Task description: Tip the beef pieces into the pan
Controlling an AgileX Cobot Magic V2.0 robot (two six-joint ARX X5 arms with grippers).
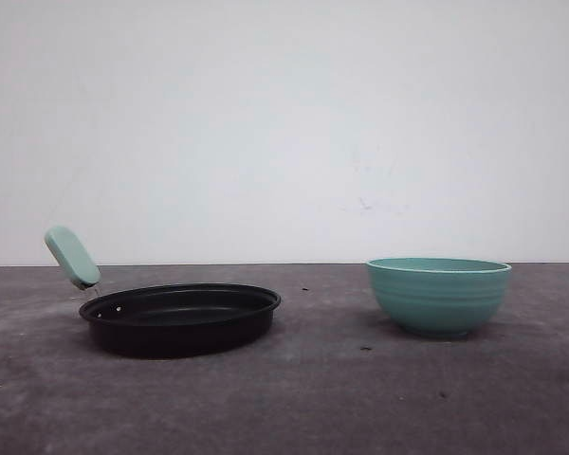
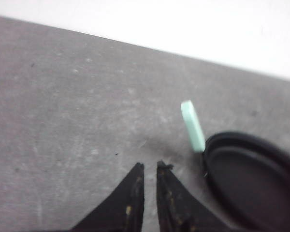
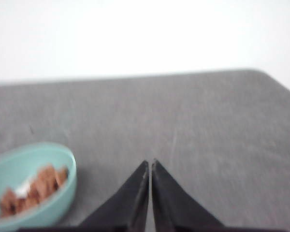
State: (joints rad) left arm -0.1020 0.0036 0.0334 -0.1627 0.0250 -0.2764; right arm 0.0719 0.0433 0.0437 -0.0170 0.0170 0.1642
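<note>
The black pan [image 1: 180, 318] sits on the left of the table, its mint-green handle [image 1: 72, 256] angled up to the left. A teal ribbed bowl [image 1: 439, 296] stands to the right; from the front its wall hides what is inside. In the right wrist view the bowl [image 3: 63, 193] holds reddish-brown beef pieces [image 3: 36, 187]. My right gripper [image 3: 150, 162] hangs shut and empty over bare table beside the bowl. My left gripper [image 2: 150, 166] is shut with a thin slit and holds nothing. It sits just short of the pan [image 2: 251, 183] and its handle [image 2: 192, 124].
The grey tabletop [image 1: 322, 398] carries a few dark specks and ends at a white wall behind. The table's far corner [image 3: 261, 72] shows in the right wrist view. An open stretch of table lies between pan and bowl.
</note>
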